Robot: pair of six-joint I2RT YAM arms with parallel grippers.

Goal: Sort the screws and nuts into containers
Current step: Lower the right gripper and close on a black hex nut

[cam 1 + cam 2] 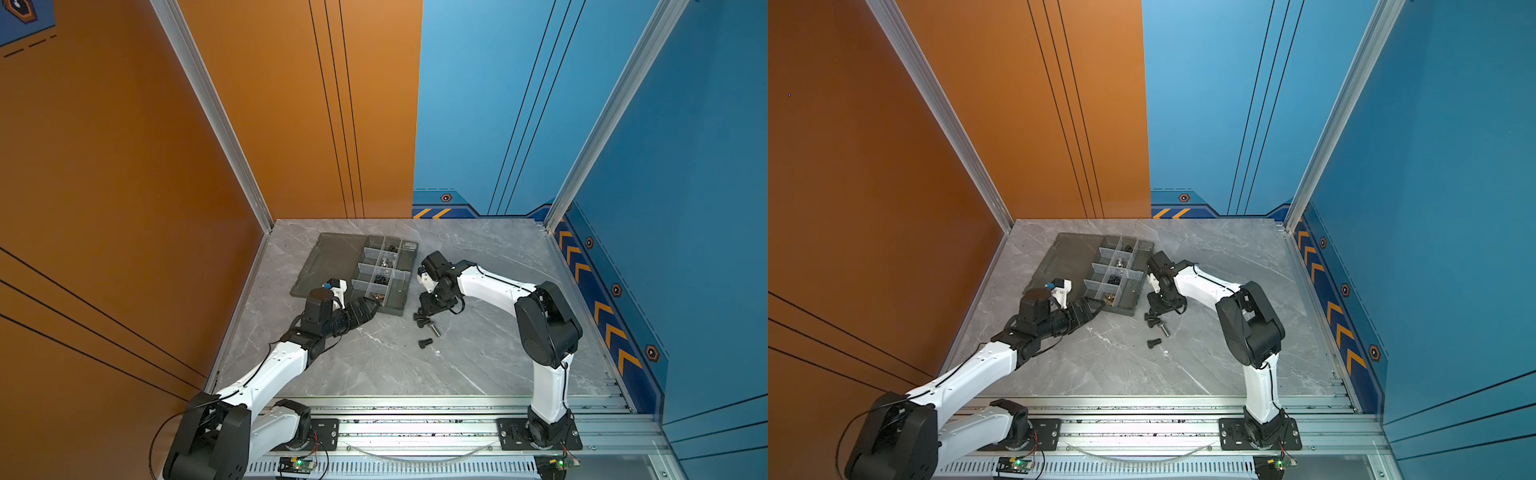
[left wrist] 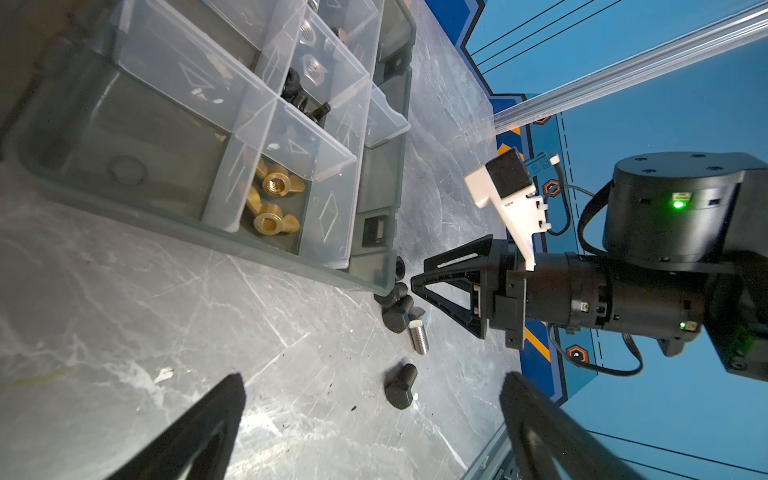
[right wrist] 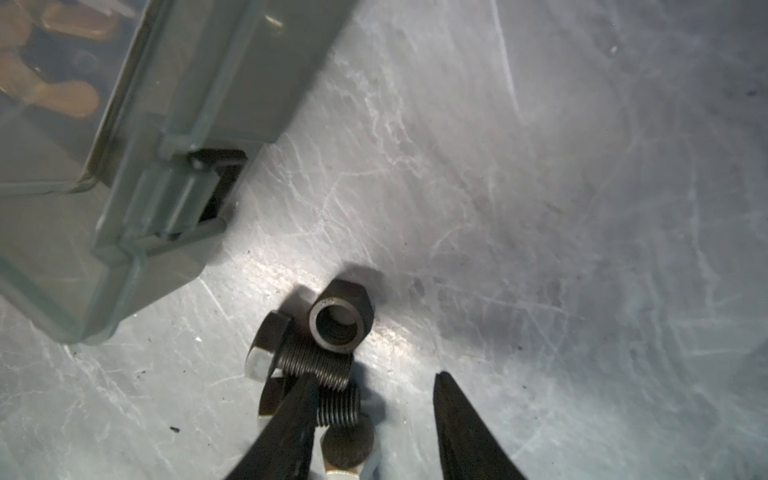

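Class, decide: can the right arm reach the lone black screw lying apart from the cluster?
Probably yes. The lone black screw lies on open table, close to the cluster under the right arm and its jaws; nothing stands over it.

Robot lab test cell: marble-look bench (image 1: 498, 249) under the right claw (image 1: 420, 315), orange panel (image 1: 104, 166) and blue panel (image 1: 685, 145) in aluminium posts (image 1: 206, 99) around it, arms (image 1: 490, 286) bolted to a slotted rail (image 1: 415, 430) along its front edge, bare boards (image 1: 297, 462) with green LEDs.
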